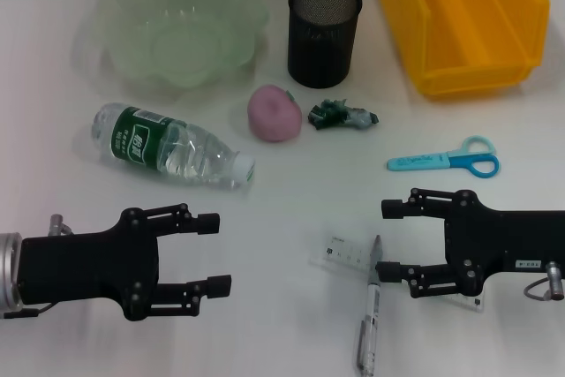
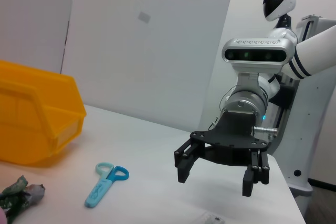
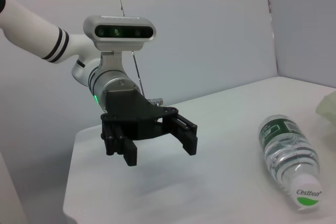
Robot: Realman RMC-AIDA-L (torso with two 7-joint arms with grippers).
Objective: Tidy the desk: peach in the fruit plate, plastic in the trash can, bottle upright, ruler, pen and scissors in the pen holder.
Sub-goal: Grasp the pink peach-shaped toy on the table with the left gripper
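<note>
My left hand (image 1: 214, 253) hovers low at the near left of the white worktop (image 1: 291, 218), fingers spread apart and holding nothing. My right hand (image 1: 388, 240) hangs at the near right, fingers likewise apart and empty; its lower finger sits over the clear ruler (image 1: 349, 253) and near the pen (image 1: 371, 315), though whether it touches either I cannot tell from the head view.

The bottle (image 1: 172, 146) lies on its side ahead of my left hand, cap toward the centre. Just beyond it rests the pink peach (image 1: 274, 113), and beside that the crumpled green plastic (image 1: 342, 116) — both out on the bare worktop. The scissors (image 1: 446, 161) lie flat, blue handles toward the right, ahead of my right hand.

Along the far edge stand the pale green fruit plate (image 1: 115, 2), the black mesh pen holder (image 1: 324, 33) and the yellow bin (image 1: 441, 59) — well apart from both hands.
</note>
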